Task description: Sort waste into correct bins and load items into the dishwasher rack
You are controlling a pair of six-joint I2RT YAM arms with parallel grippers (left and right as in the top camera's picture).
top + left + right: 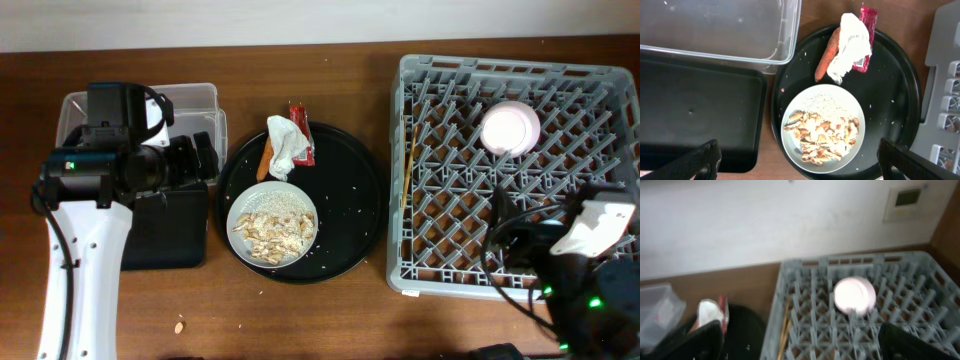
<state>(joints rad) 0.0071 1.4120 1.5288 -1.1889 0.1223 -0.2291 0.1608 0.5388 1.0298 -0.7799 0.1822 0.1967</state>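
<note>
A pale plate point(788, 143) with beige food scraps point(822, 132) sits on the round black tray point(890, 85). Behind it lie a crumpled white napkin point(852, 45), a red wrapper point(867, 20) and a carrot point(826, 57). My left gripper point(800, 167) is open and empty above the clear tub and black tray. The clear tub point(720, 30) and black rectangular tray point(695, 115) are to the plate's left. The grey rack point(560, 100) holds an overturned pinkish-white bowl point(511, 128) and chopsticks point(406, 170). My right gripper point(800, 345) is open over the rack. The light-blue cup is out of view.
The right arm point(590, 235) is over the rack's front right corner. The left arm point(100, 170) is above the two bins. A small crumb point(180, 326) lies on the wooden table near the front left. A wall runs behind the table.
</note>
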